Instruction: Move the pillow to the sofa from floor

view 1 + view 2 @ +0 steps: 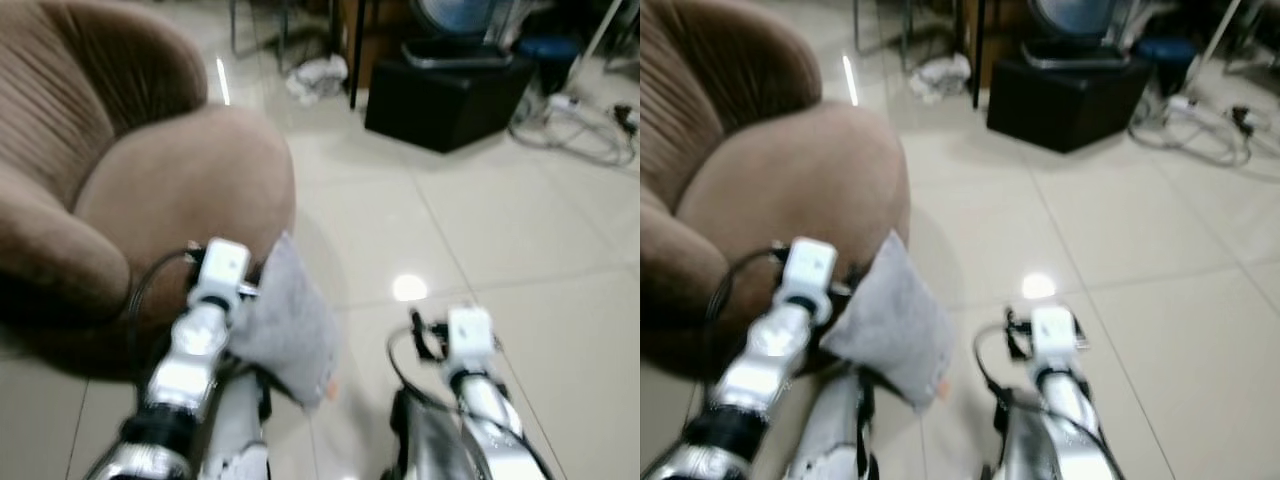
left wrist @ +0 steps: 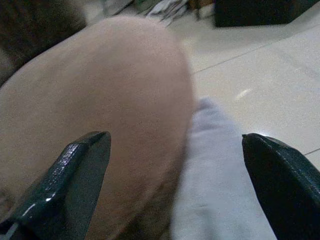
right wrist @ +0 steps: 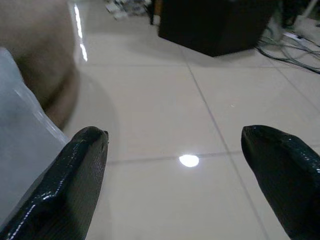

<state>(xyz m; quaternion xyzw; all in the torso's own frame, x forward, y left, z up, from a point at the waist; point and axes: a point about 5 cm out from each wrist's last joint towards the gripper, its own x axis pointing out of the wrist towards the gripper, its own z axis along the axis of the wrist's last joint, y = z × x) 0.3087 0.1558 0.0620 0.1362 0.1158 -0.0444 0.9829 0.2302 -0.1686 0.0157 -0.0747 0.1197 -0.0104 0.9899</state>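
Left claw (image 2: pixel 175 185): fingers spread wide, gripping nothing, just short of the pillow.
Right claw (image 3: pixel 175 180): spread too, over bare floor (image 1: pixel 480 230) beside the pillow.
Pillow (image 1: pixel 285 325): grey, leaning against the brown sofa (image 1: pixel 190 190).
Risk: closing early could pinch sofa fabric, or shove the pillow flat.

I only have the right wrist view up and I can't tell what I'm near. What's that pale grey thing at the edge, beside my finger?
Observer: That's the grey pillow, standing on edge against the front of the brown sofa.
Operator: Is the left gripper holding it?
Observer: No. The left gripper is open, its fingers spread wide, with the pillow and the sofa seat ahead between them.
Operator: Where is the pillow relative to my arms?
Observer: In the head views it sits between them, close against the left arm.
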